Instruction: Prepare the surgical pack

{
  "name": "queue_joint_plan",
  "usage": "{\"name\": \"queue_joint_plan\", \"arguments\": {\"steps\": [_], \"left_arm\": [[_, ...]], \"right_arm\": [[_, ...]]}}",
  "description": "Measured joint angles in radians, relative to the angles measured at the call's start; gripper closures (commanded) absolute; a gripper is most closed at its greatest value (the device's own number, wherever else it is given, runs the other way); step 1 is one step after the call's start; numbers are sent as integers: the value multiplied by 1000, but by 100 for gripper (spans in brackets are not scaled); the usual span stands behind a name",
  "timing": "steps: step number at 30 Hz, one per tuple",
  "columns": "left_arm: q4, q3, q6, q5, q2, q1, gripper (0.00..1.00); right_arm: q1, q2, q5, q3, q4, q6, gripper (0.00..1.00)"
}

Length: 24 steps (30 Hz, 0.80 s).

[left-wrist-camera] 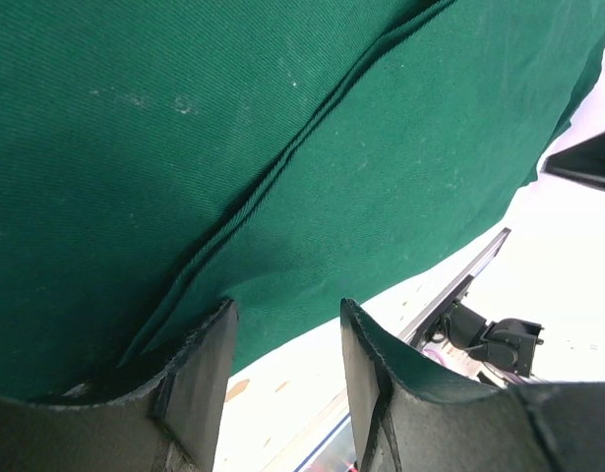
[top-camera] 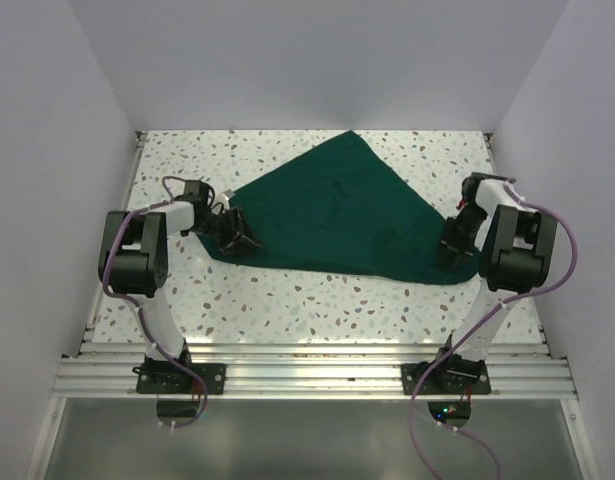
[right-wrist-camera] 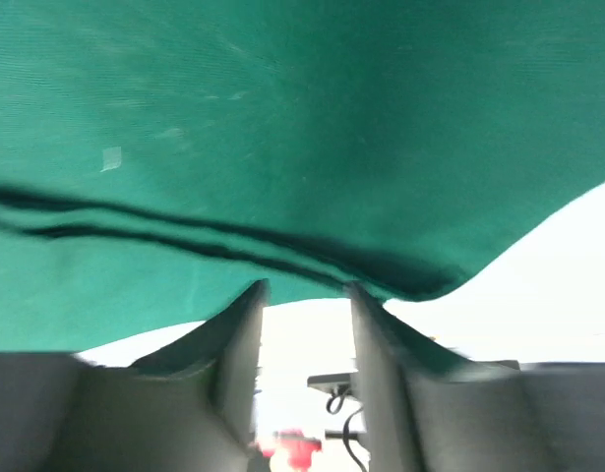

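The dark green cloth drape lies spread on the speckled table as a broad folded sheet, with its peak towards the back. My left gripper is at the drape's left corner. In the left wrist view it is open, with its tips at the layered cloth edge and bare table showing between the fingers. My right gripper is at the drape's right corner. In the right wrist view it is open, with its tips at the folded hem. The metal tray, scissors, forceps and gauze are out of view.
The speckled tabletop runs in front of the drape to an aluminium rail at the near edge. White walls close in the left, right and back. The rail also shows in the left wrist view.
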<state>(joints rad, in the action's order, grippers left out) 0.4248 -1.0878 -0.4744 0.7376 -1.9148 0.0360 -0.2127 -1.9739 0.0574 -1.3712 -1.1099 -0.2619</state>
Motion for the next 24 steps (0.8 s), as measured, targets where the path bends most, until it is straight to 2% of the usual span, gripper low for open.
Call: {"name": "queue_joint_plan", "arguments": {"steps": [4, 7, 14, 22, 24], "left_arm": [[15, -7, 7, -2, 0, -3, 47], [19, -9, 11, -1, -2, -3, 47], [21, -14, 13, 27, -20, -15, 47], [27, -21, 5, 40, -30, -20, 47], [28, -21, 4, 40, -30, -20, 47]], "right_arm": [[-40, 77, -15, -37, 9, -24, 34], [-114, 113, -17, -41, 13, -46, 25], [-257, 116, -10, -33, 67, -97, 16], [-269, 93, 12, 30, 152, -90, 11], [-280, 78, 28, 41, 182, -87, 5]]}}
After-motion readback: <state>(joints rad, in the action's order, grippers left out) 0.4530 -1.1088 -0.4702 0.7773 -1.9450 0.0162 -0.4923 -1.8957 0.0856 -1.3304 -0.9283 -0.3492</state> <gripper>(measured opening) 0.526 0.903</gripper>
